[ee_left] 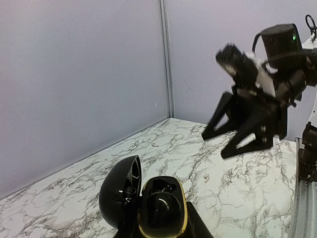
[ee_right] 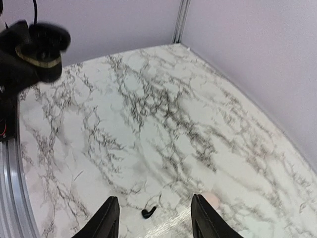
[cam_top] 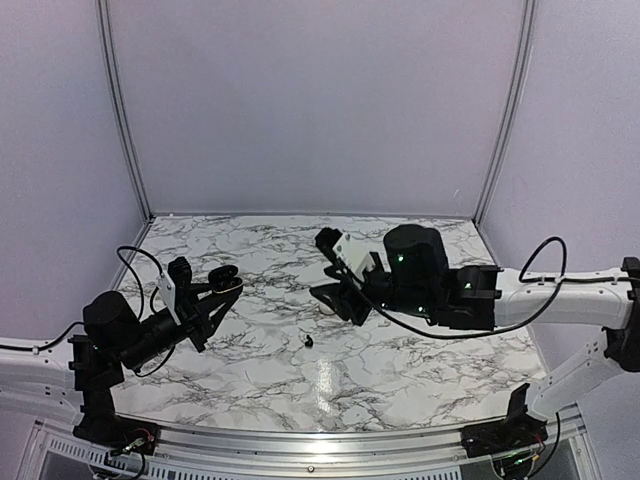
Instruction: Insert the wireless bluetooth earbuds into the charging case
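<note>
Black charging case (ee_left: 161, 208) clamped in raised left gripper (cam_top: 222, 282) — right gripper (ee_right: 155, 198) hangs parted above an earbud (ee_right: 147, 212).

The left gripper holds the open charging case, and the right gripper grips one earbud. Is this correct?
No: the right gripper is open and empty; the earbud lies on the table below it, as the right wrist view shows. The left gripper does hold the open charging case.
</note>
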Controlling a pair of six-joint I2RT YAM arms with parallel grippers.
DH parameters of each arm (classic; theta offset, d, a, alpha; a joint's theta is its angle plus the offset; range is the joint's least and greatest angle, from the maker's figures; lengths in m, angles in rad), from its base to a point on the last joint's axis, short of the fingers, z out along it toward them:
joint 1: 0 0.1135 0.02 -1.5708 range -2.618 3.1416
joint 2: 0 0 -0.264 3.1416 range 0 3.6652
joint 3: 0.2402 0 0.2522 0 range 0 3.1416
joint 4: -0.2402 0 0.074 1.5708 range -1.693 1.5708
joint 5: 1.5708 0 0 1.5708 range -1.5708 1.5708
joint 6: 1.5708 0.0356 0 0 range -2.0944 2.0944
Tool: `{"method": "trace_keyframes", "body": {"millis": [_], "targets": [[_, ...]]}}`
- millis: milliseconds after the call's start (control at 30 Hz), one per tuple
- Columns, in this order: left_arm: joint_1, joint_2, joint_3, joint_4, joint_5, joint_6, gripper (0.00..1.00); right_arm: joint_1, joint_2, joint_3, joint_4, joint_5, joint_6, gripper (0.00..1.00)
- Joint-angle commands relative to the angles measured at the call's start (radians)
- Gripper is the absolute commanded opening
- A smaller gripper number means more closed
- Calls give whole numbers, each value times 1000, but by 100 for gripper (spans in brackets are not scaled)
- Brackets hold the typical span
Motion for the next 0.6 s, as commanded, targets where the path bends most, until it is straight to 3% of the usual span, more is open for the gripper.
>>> {"method": "trace_keyframes", "body": {"millis": [0,200,567], "targets": [[19,-14,-9,55,-52,-26,0,-5,95,-79,-36,-73,222,50],[22,-29,-16,55,-70,-31,0,-4,249,-122,94,-42,340,60],[22,-54,-31,55,-78,-26,0,27,404,-147,241,42,353,61]]}}
